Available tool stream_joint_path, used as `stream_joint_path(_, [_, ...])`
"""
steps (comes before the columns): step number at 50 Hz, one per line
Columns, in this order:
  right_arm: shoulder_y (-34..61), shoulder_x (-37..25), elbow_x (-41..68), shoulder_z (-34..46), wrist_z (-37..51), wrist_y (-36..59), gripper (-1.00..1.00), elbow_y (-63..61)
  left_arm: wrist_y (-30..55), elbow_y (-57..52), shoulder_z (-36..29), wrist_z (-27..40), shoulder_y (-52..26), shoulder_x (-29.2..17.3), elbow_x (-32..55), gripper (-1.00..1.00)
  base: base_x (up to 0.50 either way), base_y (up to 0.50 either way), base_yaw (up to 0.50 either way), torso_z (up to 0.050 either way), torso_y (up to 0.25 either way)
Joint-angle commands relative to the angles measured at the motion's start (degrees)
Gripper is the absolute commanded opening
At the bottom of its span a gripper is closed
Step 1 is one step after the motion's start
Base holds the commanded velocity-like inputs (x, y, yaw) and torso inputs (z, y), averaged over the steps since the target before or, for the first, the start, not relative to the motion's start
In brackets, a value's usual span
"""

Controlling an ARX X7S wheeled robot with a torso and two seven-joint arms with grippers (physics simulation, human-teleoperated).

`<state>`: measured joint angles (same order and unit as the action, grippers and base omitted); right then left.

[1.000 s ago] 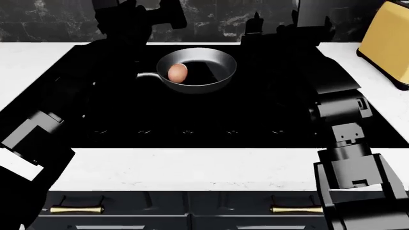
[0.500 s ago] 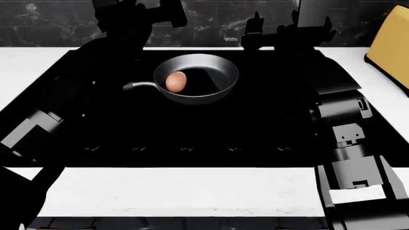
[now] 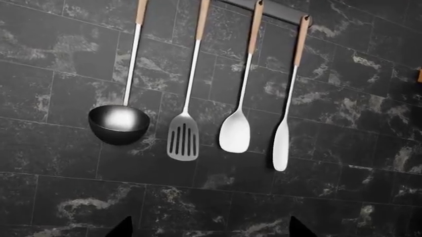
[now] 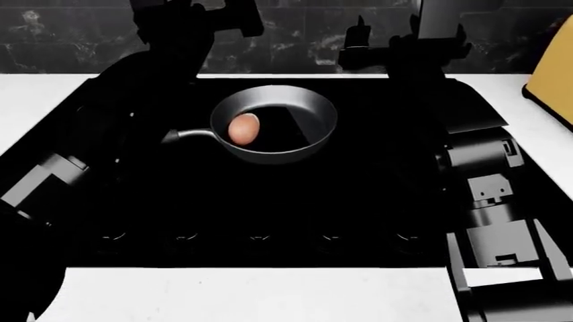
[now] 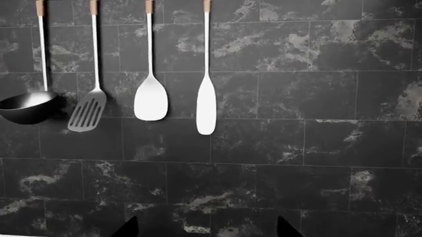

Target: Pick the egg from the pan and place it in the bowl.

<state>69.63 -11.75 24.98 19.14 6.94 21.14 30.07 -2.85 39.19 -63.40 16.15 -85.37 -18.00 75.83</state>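
Observation:
The orange-brown egg [image 4: 243, 129] lies in the left part of the dark grey pan [image 4: 300, 114]. The pan stands on the black cooktop with its thin handle pointing left. The bowl is out of view. My left gripper [image 4: 192, 17] is held high behind and to the left of the pan. My right gripper [image 4: 407, 37] is held high behind and to its right. In the wrist views the left gripper [image 3: 209, 229] and the right gripper [image 5: 205, 229] both face the dark tiled wall. Their fingertips stand wide apart with nothing between them.
A black cooktop [image 4: 268, 201] fills the white counter [image 4: 36, 100]. A yellow appliance [image 4: 553, 74] stands at the right edge. A ladle [image 3: 118, 123], a slotted turner [image 3: 183, 140], a spoon [image 3: 235, 131] and a spatula [image 3: 281, 145] hang on the wall.
The head view has shifted: the pan and cooktop sit lower and nearer in it, and the cabinet front has left the view. The egg stays in the pan. Both grippers keep their pose.

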Motion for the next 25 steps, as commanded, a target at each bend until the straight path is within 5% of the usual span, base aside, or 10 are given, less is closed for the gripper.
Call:
stream_joint_path(1, [-0.01, -0.20, 0.22, 0.14, 0.12, 0.08, 1.00, -0.45, 0.11, -0.45, 0.11, 0.16, -0.14, -0.12, -0.10, 1.00, 0.15, 0.00, 0.00, 0.000, 0.000])
stream_joint_path(25, [-0.16, -0.28, 0.51, 0.35, 0.36, -0.52, 1.00, -0.19, 0.35, -0.63, 0.24, 0.28, -0.19, -0.11, -0.34, 1.00, 0.15, 0.00, 0.00, 0.000, 0.000])
